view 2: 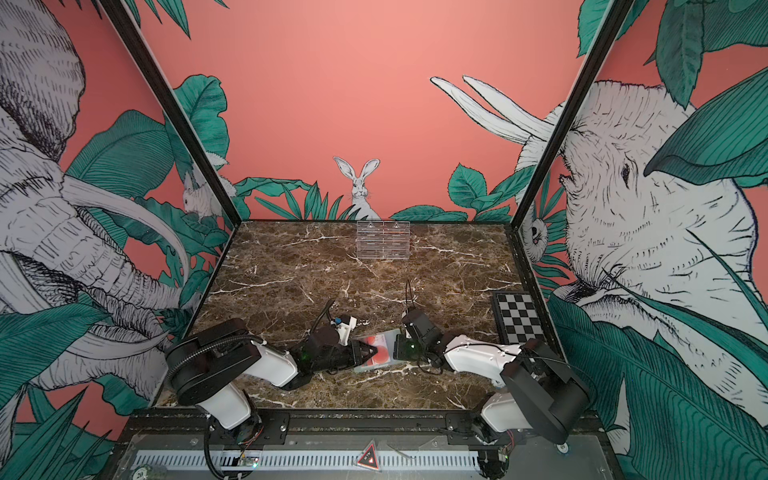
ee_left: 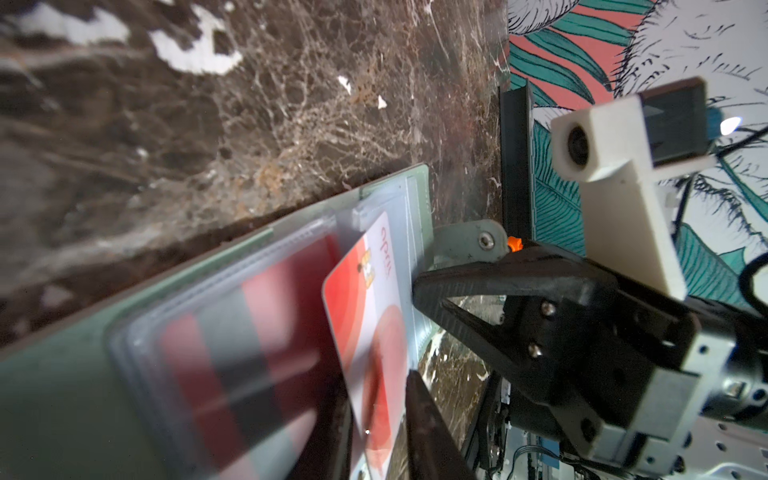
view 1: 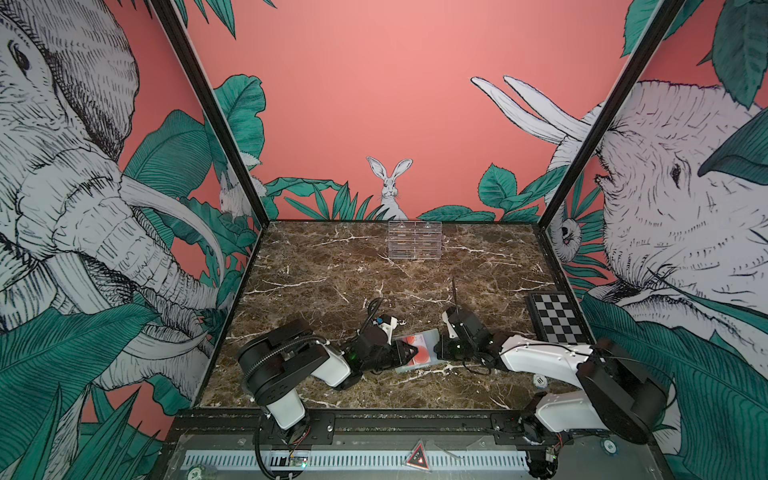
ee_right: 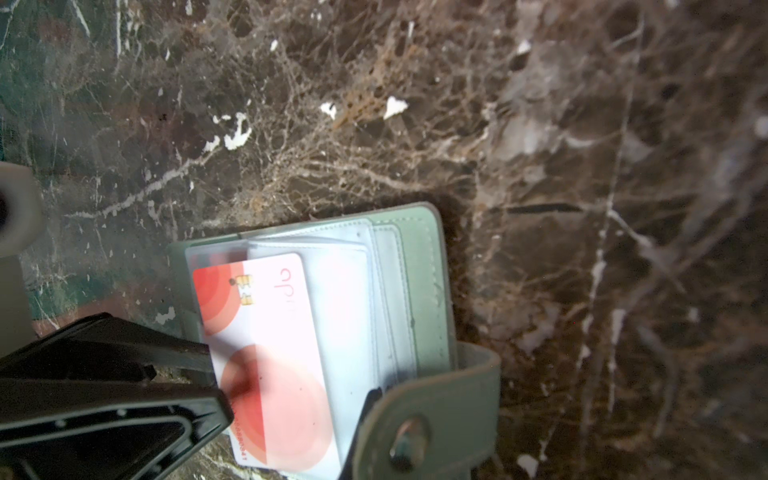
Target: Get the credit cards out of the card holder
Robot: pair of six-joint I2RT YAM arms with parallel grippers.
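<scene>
The card holder (view 1: 426,337) (view 2: 390,336), a sage-green wallet, lies open on the marble near the front middle, showing clear sleeves (ee_right: 353,257). A credit card (ee_left: 374,291) (ee_right: 266,316), white with red circles, sticks partway out of a sleeve and tilts up. My left gripper (view 1: 411,351) (ee_left: 376,399) reaches in from the left, with a finger (ee_left: 428,432) on each side of the card and the jaws a little apart. My right gripper (view 1: 437,351) (ee_right: 386,449) is shut and presses on the holder beside its snap tab (ee_right: 432,428) (ee_left: 469,239). A red card with a dark stripe (ee_left: 232,353) sits blurred in another sleeve.
A clear acrylic tiered stand (view 1: 415,240) is at the back centre by the wall. A black-and-white checkered board (view 1: 555,318) lies along the right wall. A round chip (view 1: 539,379) rests by the right arm's base. Patterned walls close in three sides.
</scene>
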